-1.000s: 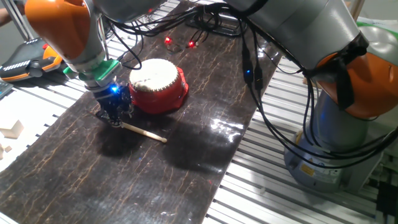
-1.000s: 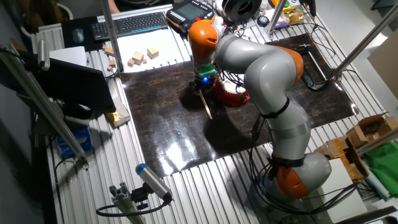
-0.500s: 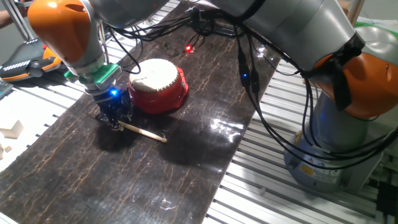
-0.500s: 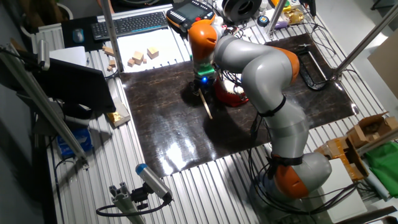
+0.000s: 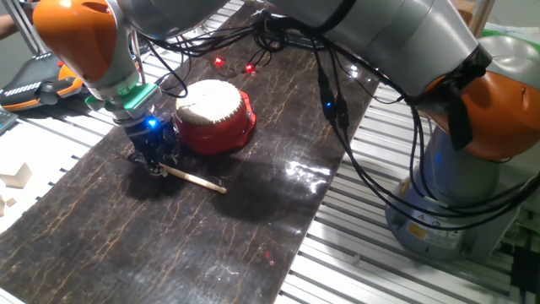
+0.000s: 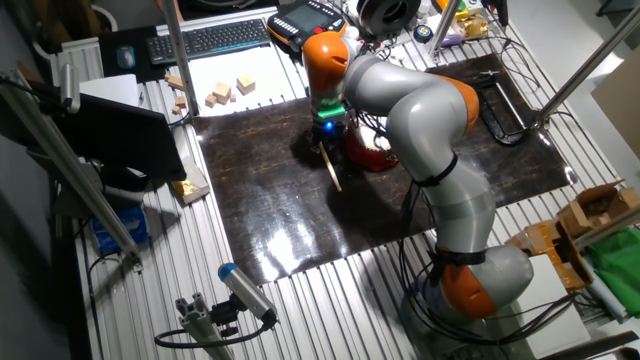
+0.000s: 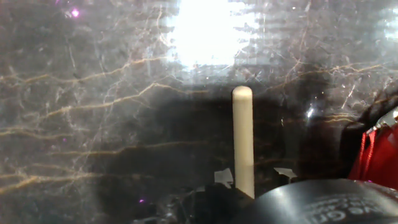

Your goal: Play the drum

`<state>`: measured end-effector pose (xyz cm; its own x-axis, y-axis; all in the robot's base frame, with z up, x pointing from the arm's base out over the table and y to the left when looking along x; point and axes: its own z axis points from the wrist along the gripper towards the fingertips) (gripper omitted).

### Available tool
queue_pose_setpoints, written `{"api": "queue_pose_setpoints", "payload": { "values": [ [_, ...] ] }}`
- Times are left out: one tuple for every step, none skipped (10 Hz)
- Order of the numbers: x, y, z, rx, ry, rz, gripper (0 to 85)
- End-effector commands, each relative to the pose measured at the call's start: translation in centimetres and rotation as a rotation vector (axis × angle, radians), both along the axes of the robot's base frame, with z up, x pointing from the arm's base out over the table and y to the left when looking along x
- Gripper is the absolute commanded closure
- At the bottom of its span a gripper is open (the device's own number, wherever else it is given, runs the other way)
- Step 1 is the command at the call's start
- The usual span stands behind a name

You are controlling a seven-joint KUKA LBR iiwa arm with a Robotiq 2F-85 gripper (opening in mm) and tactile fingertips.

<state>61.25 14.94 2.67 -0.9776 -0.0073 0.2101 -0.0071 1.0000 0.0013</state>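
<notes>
We see the arm (image 5: pixel 405 51), grey with orange joints, reaching from its base at the right side of the table across a dark marble-patterned mat (image 5: pixel 211 228) that lies on the slatted aluminium table (image 5: pixel 371 253). The mat covers the middle of the table; in the other fixed view its far edge runs just in front of a white sheet carrying small wooden blocks (image 6: pixel 230 90), with a keyboard (image 6: pixel 205 38) behind that sheet at the far edge of the table. The drum (image 5: pixel 214 115) stands upright on the mat near its far edge, with a glossy red body and a cream skin on top; in the hand view only a strip of its red side (image 7: pixel 379 158) shows at the right edge of the frame. The gripper (image 5: pixel 154 157) is lowered to the mat just beside the drum, on the side away from the arm base, with a blue light lit on its body. A pale wooden drumstick (image 5: pixel 194 179) lies flat on the mat, one end at the gripper fingertips and the other pointing towards the near edge of the mat. In the hand view the drumstick (image 7: pixel 242 140) runs straight out from between the fingers; we cannot tell whether the fingers clamp it or only straddle it.
</notes>
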Motion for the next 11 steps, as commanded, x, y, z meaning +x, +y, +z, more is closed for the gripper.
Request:
{"api": "queue_pose_setpoints", "payload": {
  "values": [
    [0.02, 0.01, -0.03, 0.003, 0.003, -0.001, 46.7],
    [0.01, 0.06, -0.04, 0.005, 0.004, -0.005, 47.7],
    [0.03, 0.09, -0.01, 0.005, 0.003, -0.005, 49.3],
    [0.02, 0.09, 0.01, 0.006, 0.001, -0.005, 51.0],
    [0.01, 0.12, 0.01, 0.008, -0.003, -0.004, 53.7],
    [0.02, 0.11, 0.0, 0.009, -0.005, -0.001, 56.3],
    [0.02, 0.1, 0.0, 0.008, -0.005, 0.002, 60.0],
    [0.02, 0.1, 0.0, 0.01, -0.004, 0.005, 62.7],
    [0.0, 0.11, 0.03, 0.012, -0.002, 0.007, 67.3],
    [-0.02, 0.11, 0.12, 0.012, -0.005, 0.008, 62.3],
    [0.01, 0.13, 0.24, 0.011, -0.005, 0.011, 66.0]
  ]
}}
